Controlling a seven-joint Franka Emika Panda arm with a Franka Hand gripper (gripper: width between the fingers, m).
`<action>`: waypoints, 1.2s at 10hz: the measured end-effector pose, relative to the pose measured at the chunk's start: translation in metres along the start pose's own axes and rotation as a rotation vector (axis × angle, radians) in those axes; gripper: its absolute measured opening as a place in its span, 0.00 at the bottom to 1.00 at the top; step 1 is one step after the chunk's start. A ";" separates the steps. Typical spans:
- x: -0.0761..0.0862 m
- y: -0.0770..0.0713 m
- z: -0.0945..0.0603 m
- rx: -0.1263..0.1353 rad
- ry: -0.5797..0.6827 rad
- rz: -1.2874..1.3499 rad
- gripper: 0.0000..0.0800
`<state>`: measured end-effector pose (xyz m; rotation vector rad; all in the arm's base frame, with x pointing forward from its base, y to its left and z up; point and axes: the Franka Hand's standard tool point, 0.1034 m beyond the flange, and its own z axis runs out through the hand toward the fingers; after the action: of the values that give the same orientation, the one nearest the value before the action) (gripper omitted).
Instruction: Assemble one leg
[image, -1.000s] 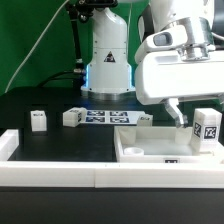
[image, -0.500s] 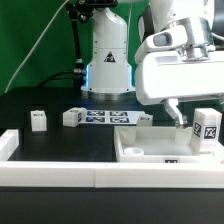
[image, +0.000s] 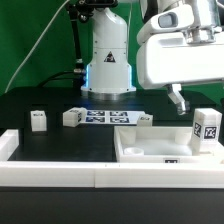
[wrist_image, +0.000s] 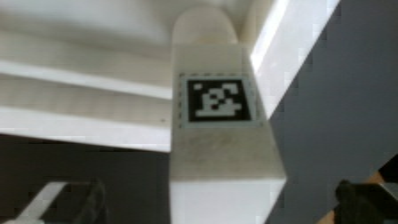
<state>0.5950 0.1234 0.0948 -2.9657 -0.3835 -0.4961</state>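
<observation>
Exterior view: a small white leg (image: 207, 126) with a square tag stands upright at a corner of the white panel (image: 150, 152), on the exterior view's right of a black counter (image: 30, 105). The gripper (image: 179, 103) hangs above and clear of it. The leg looks light, stiff and smooth, likely best pinched across its flat sides.

Wrist view: the tagged leg fills the frame, with dark fingertips (wrist_image: 365, 195) spread on either side, so the gripper is released and empty; the exterior view alone shows the marker board (image: 100, 117).
</observation>
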 end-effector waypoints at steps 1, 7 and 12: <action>0.000 0.003 0.001 0.016 -0.080 0.003 0.81; -0.001 -0.002 0.000 0.092 -0.386 0.025 0.81; 0.002 0.013 0.010 0.029 -0.295 0.051 0.81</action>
<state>0.6036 0.1128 0.0856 -3.0141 -0.3356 -0.0450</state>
